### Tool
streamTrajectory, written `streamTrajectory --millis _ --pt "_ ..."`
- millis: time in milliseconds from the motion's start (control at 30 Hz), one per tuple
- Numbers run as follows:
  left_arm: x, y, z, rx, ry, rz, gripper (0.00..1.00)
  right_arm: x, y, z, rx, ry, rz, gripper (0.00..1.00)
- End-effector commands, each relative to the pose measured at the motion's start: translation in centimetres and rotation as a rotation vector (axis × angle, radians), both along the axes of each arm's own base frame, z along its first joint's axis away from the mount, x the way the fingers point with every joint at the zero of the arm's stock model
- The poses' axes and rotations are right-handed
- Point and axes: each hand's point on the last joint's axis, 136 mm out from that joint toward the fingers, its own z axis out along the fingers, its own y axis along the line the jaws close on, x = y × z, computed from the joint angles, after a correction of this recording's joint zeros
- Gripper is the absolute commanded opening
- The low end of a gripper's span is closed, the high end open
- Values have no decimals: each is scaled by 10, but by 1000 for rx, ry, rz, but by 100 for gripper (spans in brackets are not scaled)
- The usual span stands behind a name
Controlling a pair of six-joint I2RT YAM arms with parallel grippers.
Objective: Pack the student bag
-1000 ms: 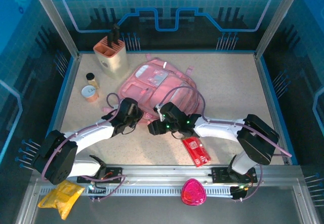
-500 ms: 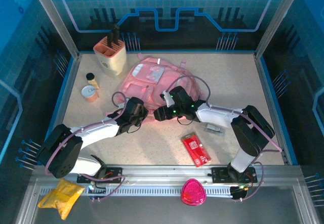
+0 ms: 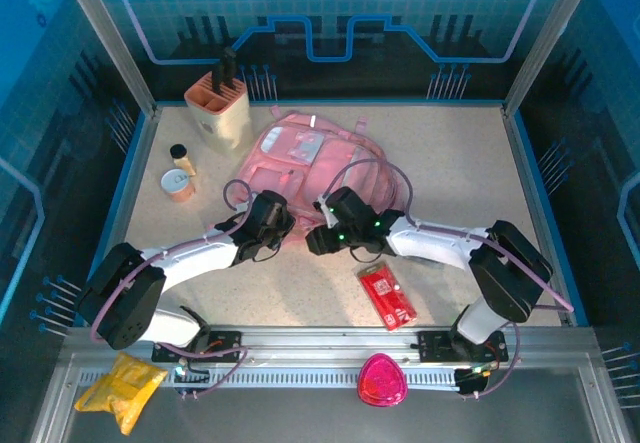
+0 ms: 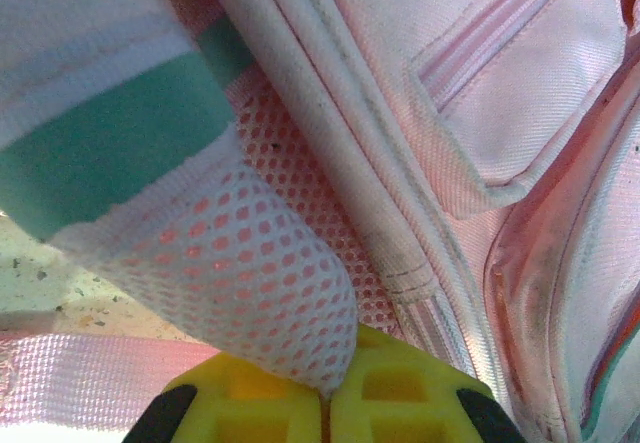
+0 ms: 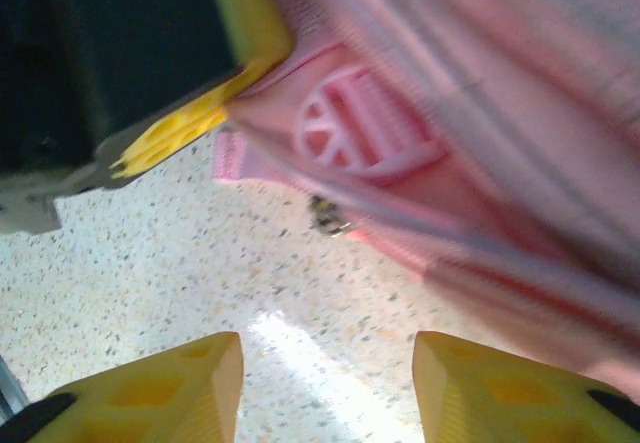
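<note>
Left end effector (image 4: 327,403), cut off below, pinches the student bag (image 4: 500,113) mesh.

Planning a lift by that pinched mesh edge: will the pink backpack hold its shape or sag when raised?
Probably sag: the student bag lies slumped flat, soft fabric with no visible frame. The mesh pinched in the left gripper looks thin and stretchy, so it may pull taut before the body follows. Likely light, since it looks unfilled.

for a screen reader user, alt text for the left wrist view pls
The left hand pinches a fold of pink mesh on the student bag, its yellow fingertips shut together at the bottom edge. Speckled table shows at left.
</note>
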Motion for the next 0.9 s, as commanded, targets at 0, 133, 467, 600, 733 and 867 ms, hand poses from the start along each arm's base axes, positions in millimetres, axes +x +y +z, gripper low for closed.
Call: streamTrajectory --millis 0,133,467,600,733,867 --pt "4 -23 18 -78 -37 -46 0 5 -3 -6 -53 9 -109 45" --pt "3 -25 20 -91 -39 -55 0 15 6 -12 -61 -8 -177 42" --pt "-6 -43 31 -155 -72 -84 0 51 6 -11 -114 -104 -309 47" --pt "-7 -46 34 -159 -80 -96 0 55 -4 -9 -159 -150 -314 41" --pt "-9 -52 37 -158 -89 -104 0 45 -24 -6 -214 -164 -302 33" --pt "-10 -60 35 -168 -89 -116 0 31 -45 -1 -251 -173 -290 31"
